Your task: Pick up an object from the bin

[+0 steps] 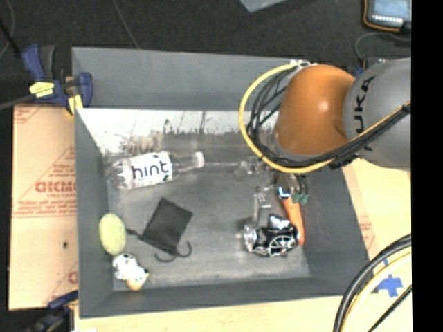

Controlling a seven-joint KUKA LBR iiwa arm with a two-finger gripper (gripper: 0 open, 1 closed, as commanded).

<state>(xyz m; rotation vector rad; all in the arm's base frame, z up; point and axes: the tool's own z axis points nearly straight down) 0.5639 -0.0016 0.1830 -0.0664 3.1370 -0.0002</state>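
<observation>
My gripper (263,198) hangs below the arm's orange cover at the right side of the bin. It stands just above a small black-and-white toy with chrome parts (271,238) on the bin floor near the front right. An orange carrot-shaped piece (295,217) with a blue tip lies right beside that toy, to the gripper's right. Nothing shows between the fingers.
A clear "hint" bottle (154,169) lies along the back wall at the left. A black pouch with a cord (166,223) sits mid-floor. A yellow-green egg shape (112,233) and a small white figure (130,271) lie in the front left corner.
</observation>
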